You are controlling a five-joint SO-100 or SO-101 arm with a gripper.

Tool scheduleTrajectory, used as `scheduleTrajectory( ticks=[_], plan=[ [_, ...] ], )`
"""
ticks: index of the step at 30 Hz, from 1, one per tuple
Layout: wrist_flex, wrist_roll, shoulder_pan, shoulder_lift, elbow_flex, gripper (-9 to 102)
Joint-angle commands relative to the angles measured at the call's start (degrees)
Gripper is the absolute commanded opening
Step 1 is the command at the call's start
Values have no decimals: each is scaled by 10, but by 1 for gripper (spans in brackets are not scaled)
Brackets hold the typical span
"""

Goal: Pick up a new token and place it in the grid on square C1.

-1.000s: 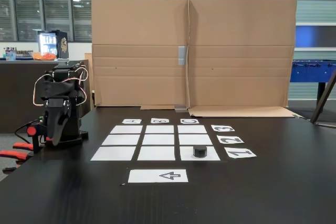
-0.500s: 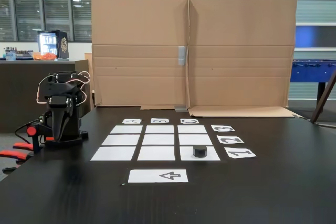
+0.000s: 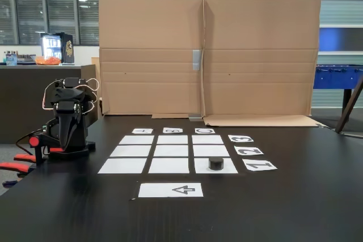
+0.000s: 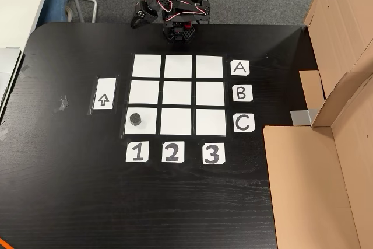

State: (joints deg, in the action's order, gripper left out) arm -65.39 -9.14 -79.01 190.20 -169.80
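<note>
Black and matte, the token point(image 3: 216, 163) point(image 4: 135, 119) sits on square C1 point(image 3: 225, 166) point(image 4: 146, 122), the corner rectangle of the grid point(image 3: 172, 152) point(image 4: 178, 94) where row C meets column 1. In the other view it lies toward the left side of that rectangle, just above the label 1 point(image 4: 137, 152); in the fixed view it stands upright in the nearest right corner square, with the label 1 point(image 3: 259, 165) just beside the square on the right. The other eight white squares carry nothing.

I am folded up over my base at the edge of the table point(image 3: 295, 196) point(image 4: 70, 190), well apart from the token. My claw point(image 3: 66, 140) hangs pointing downward in the fixed view, close against my own body at the left of the table; in the other view my claw point(image 4: 136, 20) lies to the left of my base, past the table edge. My fingers are pressed together; they are dark against dark. Nothing sits between them that I can make out.

White paper with an arrow point(image 3: 171, 190) point(image 4: 104, 94) lies beside the column 1 edge of the grid. Brown cardboard point(image 3: 210, 55) point(image 4: 326, 161) stands along the side by the letter labels.
</note>
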Motion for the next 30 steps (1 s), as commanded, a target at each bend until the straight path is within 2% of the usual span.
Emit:
scheduleTrajectory(
  ticks=[1, 30],
  plan=[
    [-4, 1, -4, 3, 2, -1],
    [-4, 3, -14, 3, 2, -1]
  ],
)
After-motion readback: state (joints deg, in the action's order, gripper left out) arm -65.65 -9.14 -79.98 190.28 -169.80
